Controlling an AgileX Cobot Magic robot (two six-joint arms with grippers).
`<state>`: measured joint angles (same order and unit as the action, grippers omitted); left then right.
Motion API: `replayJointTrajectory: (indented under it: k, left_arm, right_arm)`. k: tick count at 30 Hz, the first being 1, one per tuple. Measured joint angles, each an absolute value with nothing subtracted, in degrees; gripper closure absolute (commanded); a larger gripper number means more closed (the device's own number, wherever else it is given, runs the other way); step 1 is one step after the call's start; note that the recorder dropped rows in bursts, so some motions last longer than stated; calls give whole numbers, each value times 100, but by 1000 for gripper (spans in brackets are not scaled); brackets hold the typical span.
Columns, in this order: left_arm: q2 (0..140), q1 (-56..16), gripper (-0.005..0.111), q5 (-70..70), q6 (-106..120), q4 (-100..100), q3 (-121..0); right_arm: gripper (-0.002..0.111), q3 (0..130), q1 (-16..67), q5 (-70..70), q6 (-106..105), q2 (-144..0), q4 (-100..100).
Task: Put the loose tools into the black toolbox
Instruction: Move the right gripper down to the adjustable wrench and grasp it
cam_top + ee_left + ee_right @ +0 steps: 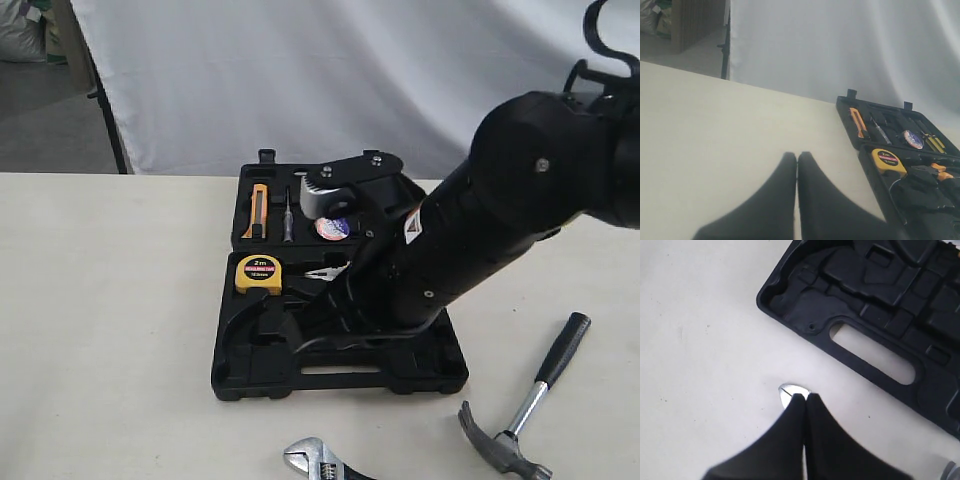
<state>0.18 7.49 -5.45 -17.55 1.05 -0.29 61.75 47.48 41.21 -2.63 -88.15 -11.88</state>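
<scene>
The black toolbox (340, 382) lies open mid-table. In its far half sits the dark tape roll (332, 228) with a blue-white label, also seen in the left wrist view (913, 139). The silver wrench (318, 461) lies on the table in front of the box. To the right of the box is the hammer (525, 410). My right arm reaches across the box. Its gripper (805, 396) is shut and empty, with the wrench head (789, 390) peeking out just beyond the tips. My left gripper (797, 155) is shut and empty above bare table, left of the toolbox (850, 125).
A yellow tape measure (258, 273), orange-handled pliers (325, 272), an orange knife (259, 210) and a screwdriver (288, 215) rest in the box. A white backdrop hangs behind the table. The box's slot handle (872, 352) faces the wrench.
</scene>
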Motion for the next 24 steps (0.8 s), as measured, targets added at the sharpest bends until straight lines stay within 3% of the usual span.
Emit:
replayJointTrajectory:
  k: [24]
  left_arm:
    - [18,749,106,-545,-1755,105,-29]
  right_arm:
    - [108,6121,5192,4645,1416,-9807,-353]
